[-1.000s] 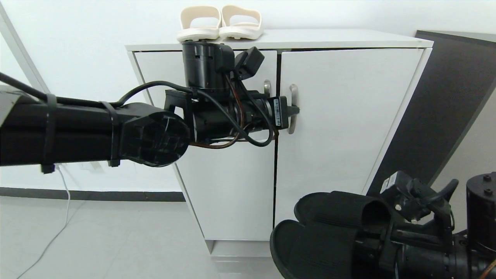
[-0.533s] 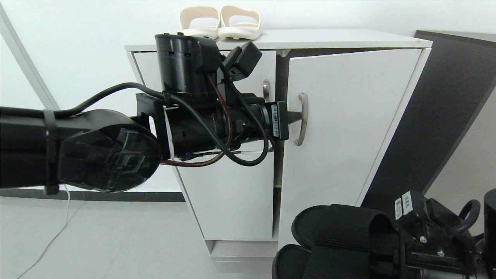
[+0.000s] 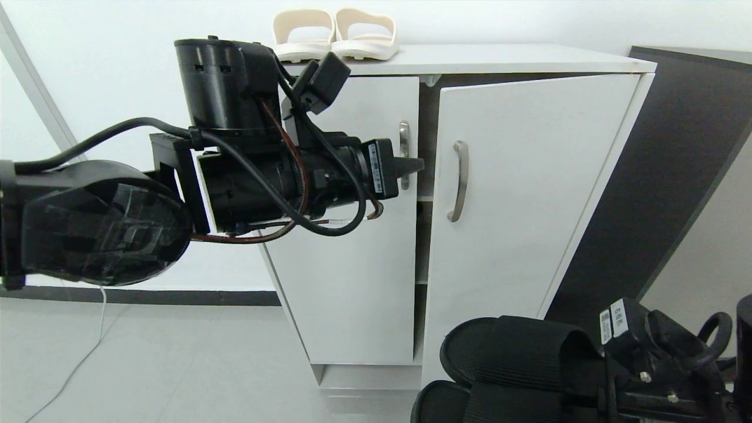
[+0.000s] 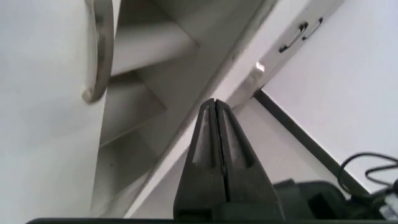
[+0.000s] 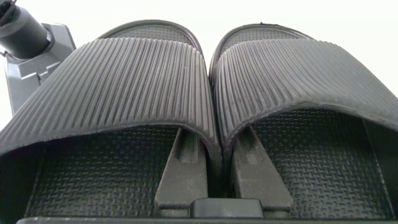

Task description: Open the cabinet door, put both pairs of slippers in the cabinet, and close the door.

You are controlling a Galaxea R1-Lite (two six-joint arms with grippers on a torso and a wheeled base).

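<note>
The white cabinet [image 3: 517, 59] stands ahead with its right door [image 3: 529, 176] a little ajar, a dark gap beside its metal handle [image 3: 460, 181]. The left door [image 3: 352, 282] is closed. My left gripper [image 3: 414, 166] is shut on nothing, just in front of the gap and clear of the right handle. In the left wrist view its closed tip [image 4: 215, 107] faces the inner shelves, with the handle [image 4: 99, 56] off to one side. A cream pair of slippers [image 3: 335, 35] lies on the cabinet top. My right gripper [image 5: 217, 171] is shut on the black pair of slippers [image 3: 517, 364], low in front of the right door.
A dark panel [image 3: 675, 176] leans against the wall right of the cabinet. A thin cable [image 3: 76, 358] trails over the grey floor at the left. The left arm's bulk spans the space in front of the left door.
The right door swung ajar with my left gripper on its handle. The gripper then left the handle and drew back leftward. The right arm with the black slippers sank slightly.
</note>
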